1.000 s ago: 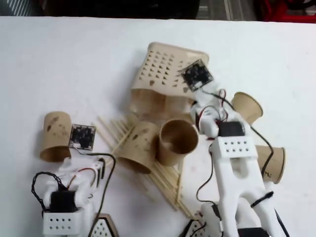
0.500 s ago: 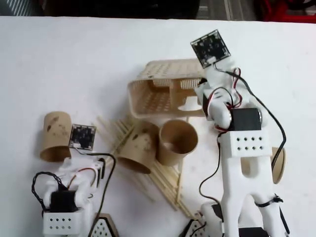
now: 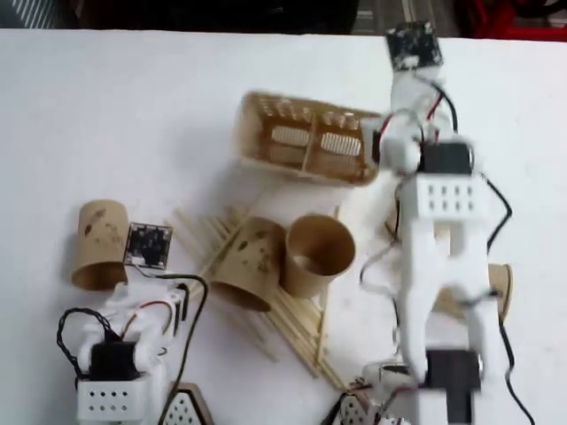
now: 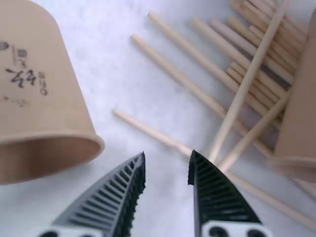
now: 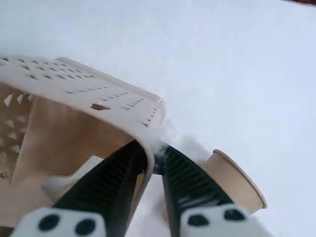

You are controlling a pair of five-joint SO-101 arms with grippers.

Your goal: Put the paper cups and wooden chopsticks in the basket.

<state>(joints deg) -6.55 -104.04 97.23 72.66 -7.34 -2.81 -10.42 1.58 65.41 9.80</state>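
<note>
My right gripper [image 5: 152, 154] is shut on the rim of the beige perforated basket [image 5: 74, 103]. In the high view the basket [image 3: 301, 142] hangs tilted at the far middle of the table, with the right arm [image 3: 438, 195] beside it. My left gripper [image 4: 167, 159] is open and low over the table. It sits between a lying paper cup [image 4: 39, 113] and several wooden chopsticks [image 4: 222, 94]. Two more cups [image 3: 251, 263] [image 3: 317, 254] lie on the chopstick pile [image 3: 297, 328]. The left cup [image 3: 99, 243] lies beside the left arm [image 3: 115, 354].
Another paper cup [image 3: 498, 290] lies at the right, partly behind the right arm, and one cup [image 5: 232, 185] lies just beyond the basket's held corner. The white table [image 3: 133, 115] has free room at the far left.
The right arm has swung away from me with the basket in its gripper. The basket turned from bottom-up over onto its side and then further. The left arm has not moved.
</note>
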